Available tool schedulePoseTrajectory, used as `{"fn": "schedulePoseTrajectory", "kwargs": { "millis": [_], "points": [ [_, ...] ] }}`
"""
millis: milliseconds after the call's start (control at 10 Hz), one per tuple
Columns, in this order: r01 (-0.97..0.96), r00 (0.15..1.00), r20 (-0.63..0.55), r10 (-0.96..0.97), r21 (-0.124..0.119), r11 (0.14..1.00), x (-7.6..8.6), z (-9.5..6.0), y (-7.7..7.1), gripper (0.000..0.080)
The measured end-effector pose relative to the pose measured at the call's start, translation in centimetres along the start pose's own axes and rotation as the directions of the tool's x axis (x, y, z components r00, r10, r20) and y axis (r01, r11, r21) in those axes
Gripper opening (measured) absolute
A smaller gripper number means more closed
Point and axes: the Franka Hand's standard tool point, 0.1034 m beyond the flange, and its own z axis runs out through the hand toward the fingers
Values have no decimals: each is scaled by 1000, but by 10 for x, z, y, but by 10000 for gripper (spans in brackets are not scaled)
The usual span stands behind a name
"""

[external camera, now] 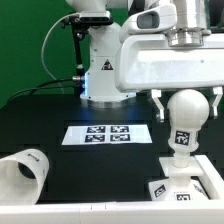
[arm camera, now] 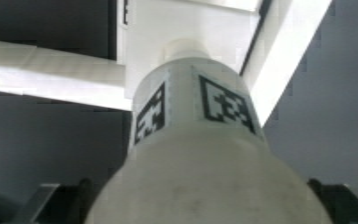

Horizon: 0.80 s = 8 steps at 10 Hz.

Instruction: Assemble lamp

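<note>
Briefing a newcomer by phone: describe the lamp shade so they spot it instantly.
Find the marker board on the black table. At the exterior view's lower left lies the shade. Unlike the upright bulb on the base, it is a hollow cup on its side.

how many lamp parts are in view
3: shade lying at the exterior view's lower left; bulb upright at the lower right; base under the bulb. None seems hidden.

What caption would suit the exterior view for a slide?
Gripper straddling the upright bulb on the base, shade lying on its side nearby.
</note>
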Motion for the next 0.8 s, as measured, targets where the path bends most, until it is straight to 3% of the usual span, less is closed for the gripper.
{"fn": "schedulePoseTrajectory", "kwargs": {
  "millis": [400,700,800],
  "points": [
    [3,1000,13,-3,-6,1000,-9,14,3,576],
    [2,1000,-4,-2,-9,1000,-8,16,3,576],
    [2,1000,-4,-2,-9,1000,-8,16,3,627]
  ]
}}
